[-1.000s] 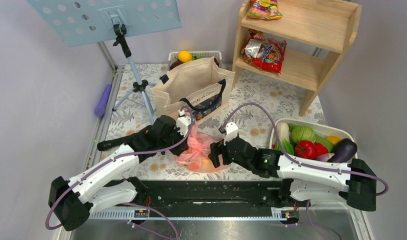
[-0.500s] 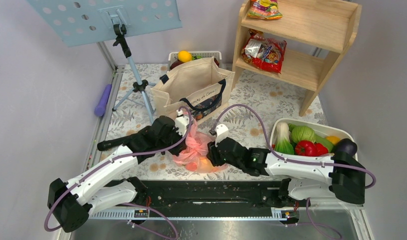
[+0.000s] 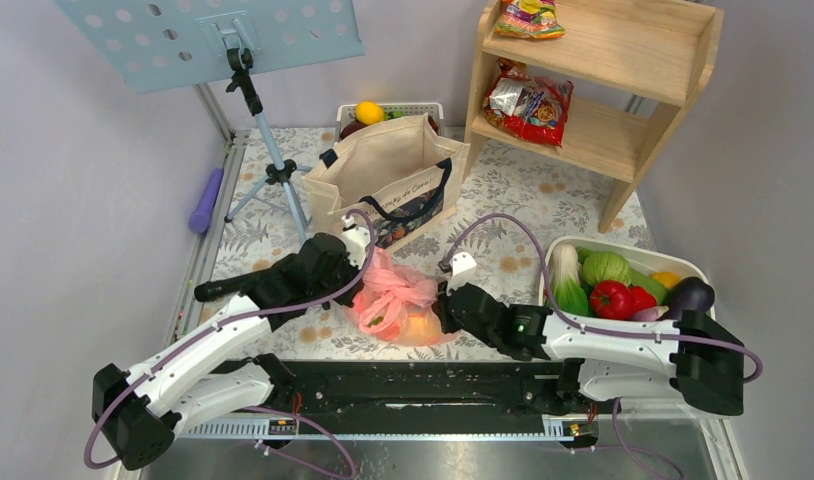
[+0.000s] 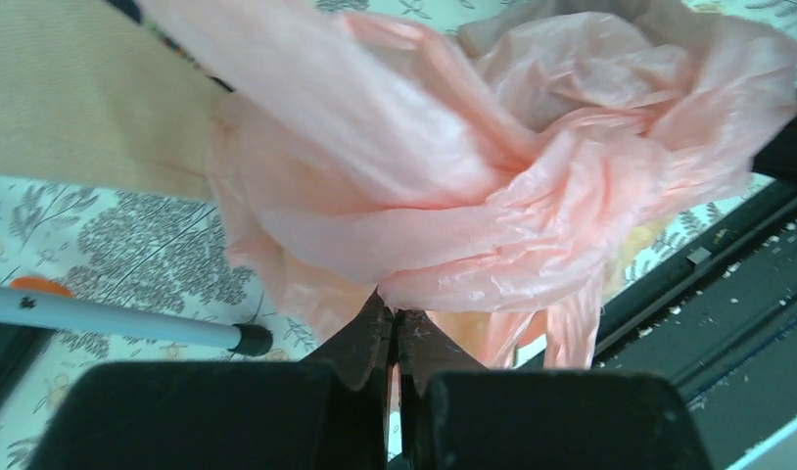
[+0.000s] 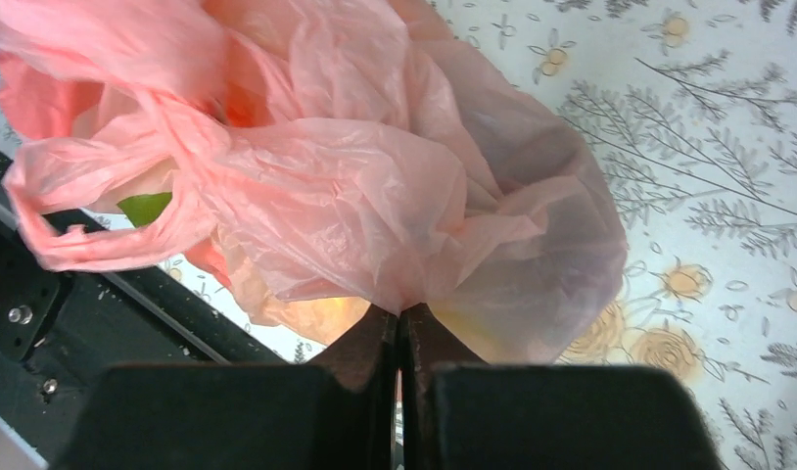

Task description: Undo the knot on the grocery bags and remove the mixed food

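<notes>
My left claw [image 4: 395, 318] is pinched flat together on a fold of the pink grocery bag [image 4: 424, 196], biting the thin film on the bag's left side. My right claw [image 5: 402, 315] is clamped on the film on the right side, fingers together with only plastic between them. Between my two claws sits the knot [image 4: 537, 162], with the handle loops twisted together on top of the bag. One loop [image 5: 71, 245] droops toward the near rail. The mixed food [image 5: 145, 208] shows through the film as a green piece and an orange glow. The bag rests on the floral counter [image 3: 543, 200], centre, by the near edge. Just beyond it stands a beige canvas tote [image 3: 383, 170]. To the right is a white tub [image 3: 583, 243] of vegetables, and at the far right a wooden shelf [image 3: 603, 80] carries snack packets [image 3: 528, 100].
</notes>
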Robot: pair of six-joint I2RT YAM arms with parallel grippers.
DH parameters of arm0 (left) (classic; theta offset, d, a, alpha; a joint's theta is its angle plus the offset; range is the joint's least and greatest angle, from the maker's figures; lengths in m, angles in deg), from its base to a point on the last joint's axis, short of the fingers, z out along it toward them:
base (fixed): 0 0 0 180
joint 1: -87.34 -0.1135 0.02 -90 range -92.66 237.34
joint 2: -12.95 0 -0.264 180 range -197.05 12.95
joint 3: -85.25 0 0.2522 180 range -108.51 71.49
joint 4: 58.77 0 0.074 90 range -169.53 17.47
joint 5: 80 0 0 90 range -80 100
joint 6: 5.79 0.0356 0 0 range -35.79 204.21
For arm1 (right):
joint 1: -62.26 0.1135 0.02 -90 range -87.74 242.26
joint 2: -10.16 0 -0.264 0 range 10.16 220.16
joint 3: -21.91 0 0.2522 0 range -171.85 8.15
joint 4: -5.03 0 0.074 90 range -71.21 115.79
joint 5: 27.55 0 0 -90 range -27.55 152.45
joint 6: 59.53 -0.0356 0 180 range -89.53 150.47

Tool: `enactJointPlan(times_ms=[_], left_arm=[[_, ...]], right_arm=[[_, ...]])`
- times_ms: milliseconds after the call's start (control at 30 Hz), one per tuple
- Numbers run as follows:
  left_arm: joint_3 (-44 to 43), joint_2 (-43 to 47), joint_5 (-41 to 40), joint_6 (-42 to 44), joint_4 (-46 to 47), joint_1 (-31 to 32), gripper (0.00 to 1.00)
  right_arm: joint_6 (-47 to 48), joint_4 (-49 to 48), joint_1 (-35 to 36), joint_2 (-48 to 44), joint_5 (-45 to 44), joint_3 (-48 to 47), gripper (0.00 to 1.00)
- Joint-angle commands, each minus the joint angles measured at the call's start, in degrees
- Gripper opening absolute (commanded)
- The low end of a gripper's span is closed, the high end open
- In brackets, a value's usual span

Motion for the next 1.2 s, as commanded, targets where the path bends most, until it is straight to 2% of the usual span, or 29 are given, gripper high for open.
enactJointPlan(times_ms=[0,300,333,400,533,600,633,867,1067,1167], left_arm=[[-2.4,1.6,-9.4,-1.1,-0.4,-0.8,0.0],[-2.0,3.0,-8.0,-1.1,-0.3,-2.0,0.0],[-2.0,2.9,-7.9,-1.0,-0.3,-1.9,0.0],[-2.0,2.9,-7.3,-1.1,-0.3,-1.9,0.0],[-2.0,2.8,-6.4,-1.1,-0.3,-1.9,0.0],[-2.0,2.7,-6.2,-1.1,-0.3,-1.9,0.0],[-2.1,2.6,-6.1,-1.1,-0.4,-2.0,0.0],[-2.1,3.3,-5.7,-1.0,-0.5,-1.9,0.0],[-1.9,3.8,-5.4,-1.0,-0.5,-1.9,0.0],[-1.9,3.7,-5.2,-1.0,-0.5,-1.9,0.0]], right_arm=[[-2.4,1.8,0.4,-4.3,-7.6,2.5,0.0],[-2.9,3.0,0.4,-7.5,-7.1,2.8,0.0],[-2.9,4.2,0.4,-7.8,-6.8,2.3,0.05],[-2.3,4.5,0.4,-9.0,-5.4,1.9,0.24],[-2.3,3.0,0.4,-13.0,-2.9,2.4,0.75],[-2.0,0.9,0.4,-14.6,-2.5,2.6,0.93],[-1.6,0.6,0.4,-15.0,-2.7,2.4,0.98],[1.6,7.4,0.4,-9.7,-6.6,-6.6,1.0],[-0.6,5.6,0.4,-2.3,-6.3,-10.8,0.99],[-2.4,4.7,0.4,1.1,-9.0,-11.1,1.0]])
